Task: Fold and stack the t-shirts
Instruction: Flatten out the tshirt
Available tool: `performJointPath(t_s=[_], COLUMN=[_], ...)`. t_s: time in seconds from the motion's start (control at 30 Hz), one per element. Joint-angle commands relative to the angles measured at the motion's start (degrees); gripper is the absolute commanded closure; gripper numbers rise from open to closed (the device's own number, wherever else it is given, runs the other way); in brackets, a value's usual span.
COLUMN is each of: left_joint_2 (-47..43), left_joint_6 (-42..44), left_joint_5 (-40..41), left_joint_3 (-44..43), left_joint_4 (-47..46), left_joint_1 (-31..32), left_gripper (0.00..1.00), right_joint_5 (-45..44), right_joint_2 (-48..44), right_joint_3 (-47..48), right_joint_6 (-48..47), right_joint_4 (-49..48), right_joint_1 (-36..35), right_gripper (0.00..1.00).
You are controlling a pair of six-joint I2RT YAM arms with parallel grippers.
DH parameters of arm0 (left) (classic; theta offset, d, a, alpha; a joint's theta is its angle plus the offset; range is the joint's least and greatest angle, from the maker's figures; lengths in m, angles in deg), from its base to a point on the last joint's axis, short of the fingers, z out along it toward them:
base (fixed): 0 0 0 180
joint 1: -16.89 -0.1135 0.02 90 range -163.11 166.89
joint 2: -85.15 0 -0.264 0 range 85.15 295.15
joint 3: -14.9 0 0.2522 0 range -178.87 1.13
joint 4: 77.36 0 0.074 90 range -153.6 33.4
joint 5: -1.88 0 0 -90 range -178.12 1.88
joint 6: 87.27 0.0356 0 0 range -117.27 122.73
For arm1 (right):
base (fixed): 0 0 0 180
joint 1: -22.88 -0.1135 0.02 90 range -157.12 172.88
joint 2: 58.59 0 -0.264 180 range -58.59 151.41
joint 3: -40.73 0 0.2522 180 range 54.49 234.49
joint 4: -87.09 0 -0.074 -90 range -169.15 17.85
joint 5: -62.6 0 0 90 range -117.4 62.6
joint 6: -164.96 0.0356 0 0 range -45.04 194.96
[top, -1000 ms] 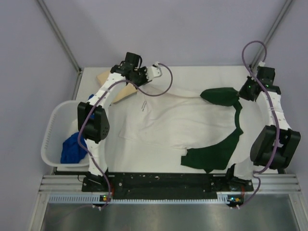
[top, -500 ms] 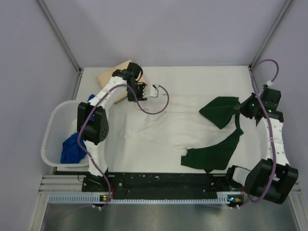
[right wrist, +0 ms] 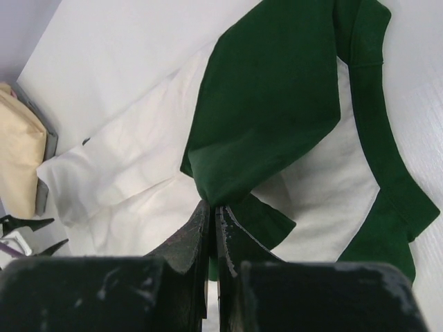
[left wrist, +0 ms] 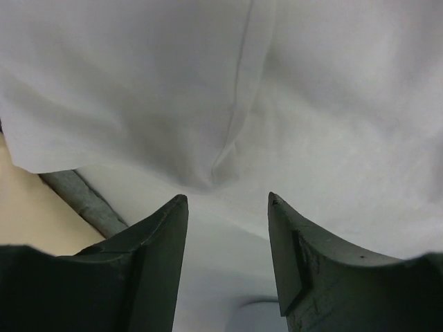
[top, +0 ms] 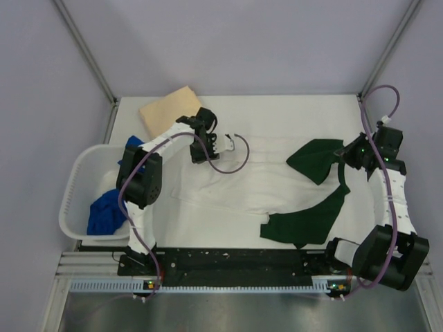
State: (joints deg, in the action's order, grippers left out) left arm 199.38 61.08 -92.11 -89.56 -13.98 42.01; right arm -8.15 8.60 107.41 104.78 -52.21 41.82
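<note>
Basket holds blue shirts; L tool released, R tool clenched on white/green shirt.

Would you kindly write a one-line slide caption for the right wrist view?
Right gripper shut on the dark green sleeve of the white t-shirt.

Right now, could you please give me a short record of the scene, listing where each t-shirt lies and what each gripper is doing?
white t-shirt: spread across the middle of the table, partly folded
green sleeve: far one, turned in over the white body
tan t-shirt: folded, at the table's far-left corner
blue t-shirts: bunched in the basket on the left
left gripper: open, over the white t-shirt's left edge, holding nothing
right gripper: shut, pinching the green sleeve's edge
</note>
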Motion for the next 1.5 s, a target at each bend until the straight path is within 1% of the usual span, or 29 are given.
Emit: performJointPath(t_s=[0.0, 0.13, 0.2, 0.37, 0.4, 0.47, 0.53, 0.6, 0.63, 0.67, 0.73, 0.77, 0.83, 0.97, 1.1, 1.23, 1.37, 1.47], left_joint_2=[1.8, 2.4, 2.9, 4.7, 5.3, 7.0, 7.9, 8.4, 8.5, 8.6, 8.5, 7.9, 6.4, 3.9, 2.0, 1.3, -0.8, -3.4], left_joint_6=[-5.3, -6.8, -6.9, -8.0, -8.3, -8.7, -8.9, -8.6, -8.7, -8.7, -8.9, -9.2, -9.8, -11.0, -10.8, -12.1, -9.9, -9.5], left_joint_5=[5.7, 8.4, 8.4, 4.3, 1.5, -1.4, -2.0, -1.1, -0.6, -0.1, 0.8, 1.7, 3.5, 9.9, 19.2, 22.8, 25.2, 26.9], left_joint_3=[-2.0, -0.9, -0.1, -2.2, -3.5, -6.2, -7.4, -7.3, -7.3, -7.4, -7.8, -8.2, -9.2, -13.0, -15.2, -20.6, -20.7, -21.2], left_joint_4=[-7.3, -11.6, -11.8, -5.6, -3.8, 0.8, 2.4, 2.1, 1.8, 1.7, 1.4, 1.1, 0.2, -2.0, -11.6, -16.0, -18.5, -18.0], left_joint_1=[-0.9, -0.9, -0.9, -1.0, -1.0, -1.1, -1.1, -1.1, -1.1, -1.1, -1.1, -1.2, -1.5, -2.1, -3.1, -4.9, -5.0, -4.9], left_gripper=[0.45, 0.45, 0.46, 0.45, 0.45, 0.44, 0.44, 0.46, 0.48, 0.55, 0.81, 1.00, 1.00, 1.00, 1.00, 1.00, 1.00, 1.00], right_joint_5=[0.9, 0.8, 1.0, 1.1, 1.1, 1.1, 1.2, 1.1, 1.1, 1.0, 0.8, 0.6, 0.3, 0.4, 0.5, 0.9, 1.2, 1.6], right_joint_2=[0.0, -0.2, -0.4, -0.5, -0.6, -0.6, -0.8, -0.7, -0.8, -0.8, -0.8, -0.9, -1.3, -1.1, -1.0, -2.2, -4.3, -5.8], right_joint_3=[0.7, 0.7, 0.9, 1.9, 2.0, 2.1, 1.9, 1.8, 1.8, 1.9, 2.4, 2.6, 3.5, 6.7, 10.8, 13.1, 13.4, 15.4], right_joint_6=[0.1, -0.2, -0.3, -0.2, -0.2, -0.3, -0.4, -0.5, -0.6, -0.6, -0.7, -0.8, -0.7, -0.2, 0.2, -0.1, -0.3, -0.1], right_joint_4=[-3.0, -3.0, -3.0, -3.0, -2.9, -2.9, -2.9, -2.9, -2.9, -2.9, -2.9, -2.7, -2.3, -2.2, -1.9, 0.6, 1.6, 2.7], right_joint_1=[0.5, 0.6, 0.5, 0.5, 0.6, 0.5, 0.6, 0.6, 0.5, 0.6, 0.6, 0.7, 0.7, 2.2, 2.7, 3.2, 4.3, 5.4], right_gripper=[1.00, 1.00, 1.00, 1.00, 1.00, 1.00, 1.00, 1.00, 1.00, 1.00, 1.00, 1.00, 1.00, 1.00, 1.00, 1.00, 1.00, 1.00])
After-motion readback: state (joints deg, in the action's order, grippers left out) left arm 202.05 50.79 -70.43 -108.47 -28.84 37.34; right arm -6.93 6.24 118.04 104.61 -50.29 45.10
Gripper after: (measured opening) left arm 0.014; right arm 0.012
